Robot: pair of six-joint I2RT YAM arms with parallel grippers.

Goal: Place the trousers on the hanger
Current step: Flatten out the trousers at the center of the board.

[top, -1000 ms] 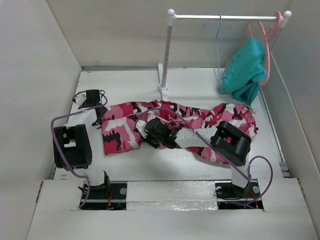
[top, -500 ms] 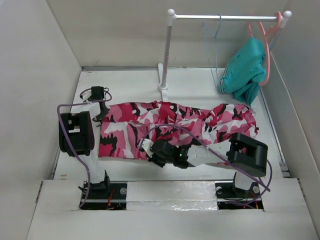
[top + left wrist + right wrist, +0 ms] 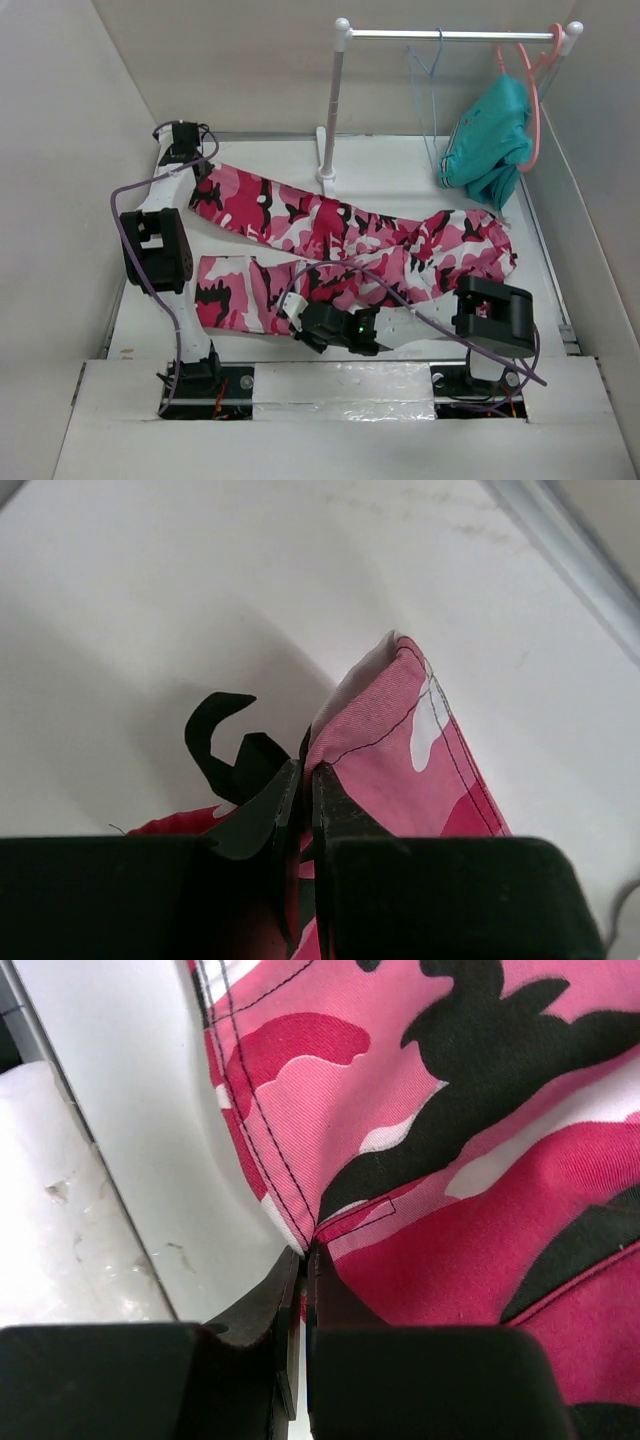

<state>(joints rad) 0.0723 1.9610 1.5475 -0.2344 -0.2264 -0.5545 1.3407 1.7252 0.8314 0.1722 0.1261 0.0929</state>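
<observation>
The pink, white and black camouflage trousers lie spread on the table in a sideways V, the two legs parting toward the left. My left gripper is at the far left corner, shut on the end of the upper leg; the left wrist view shows the gripper pinching the hemmed cloth. At the table's front, my right gripper is shut on the lower leg's edge, the cloth clamped at the gripper. The pale-blue hanger hangs on the rail, apart from both.
A white rack with post and rail stands at the back. On its right end a coral hanger carries a teal garment. White walls close in the table on the left, back and right.
Both grippers closed on the trousers. The left one pulled its leg end to the far left corner, the right one drew back toward the front edge, and the bunched cloth spread into a V.
</observation>
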